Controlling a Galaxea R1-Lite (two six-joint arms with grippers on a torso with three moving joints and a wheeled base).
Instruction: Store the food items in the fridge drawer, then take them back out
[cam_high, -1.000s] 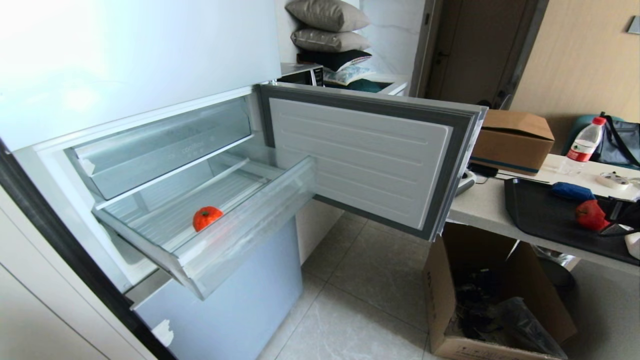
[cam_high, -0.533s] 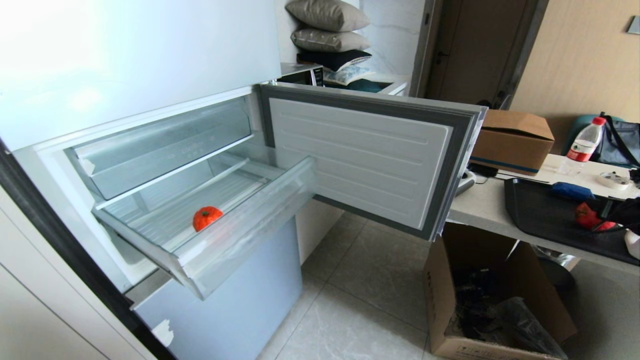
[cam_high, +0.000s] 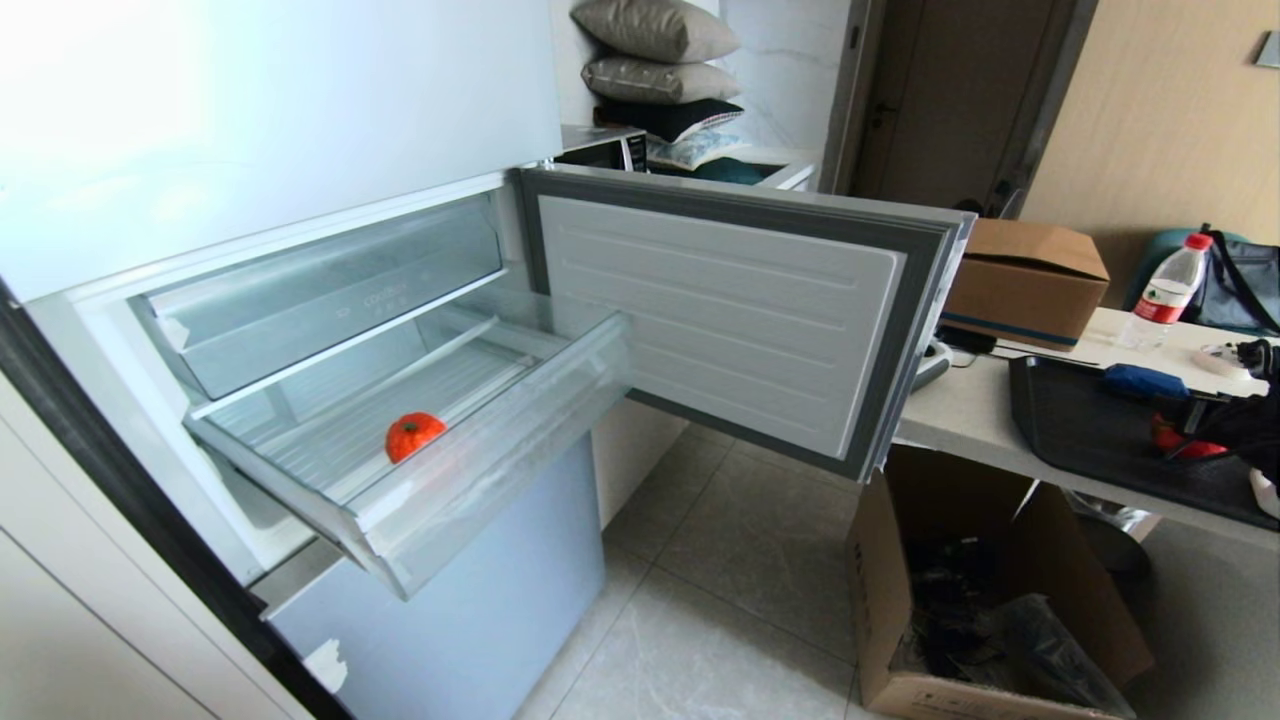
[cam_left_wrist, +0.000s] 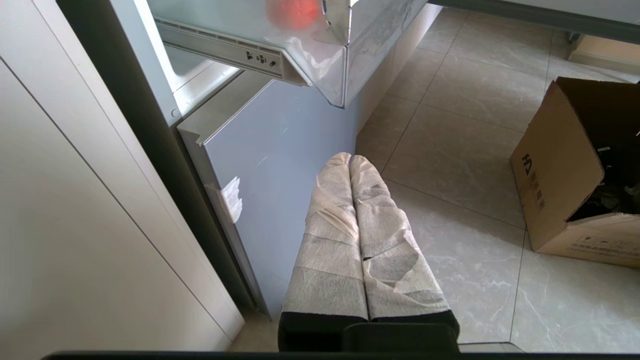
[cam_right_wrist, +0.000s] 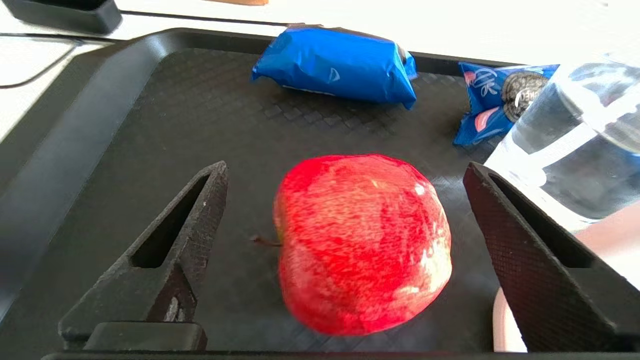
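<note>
Looking from the left, I am seeing the fridge drawer (cam_high: 470, 470) pulled out of the fridge, a wide, shallow, clear plastic tray with a ribbed floor and a frosted, scuffed front lip. Inside it, near the front lip, a tangerine (cam_high: 412, 436) is sitting: small, round, orange-red, with a dark stem spot on top. My left gripper (cam_left_wrist: 350, 162) is hanging below the drawer's near corner, in front of the lower fridge door (cam_left_wrist: 280, 185), its tape-wrapped fingers (cam_left_wrist: 330, 225) pressed together and holding nothing. To the right, the fridge door (cam_high: 730, 310) is standing open. Below it, an open cardboard box (cam_high: 990, 600) is sitting on the tiled floor. Further right, on the white table (cam_high: 960, 410), a black tray (cam_high: 1080, 430) is lying. My right gripper (cam_right_wrist: 345, 250) is reaching over that tray with its two black fingers (cam_right_wrist: 180, 250) spread wide on either side of a red apple (cam_right_wrist: 360, 240), not touching it. The apple is glossy, streaked with pale yellow, lying on its side with its thin stem pointing towards one finger. Beyond it a blue snack packet (cam_right_wrist: 335, 65) is lying on the tray, with a cookie packet (cam_right_wrist: 495, 100) and a clear bottle (cam_right_wrist: 575, 145) beside it.
</note>
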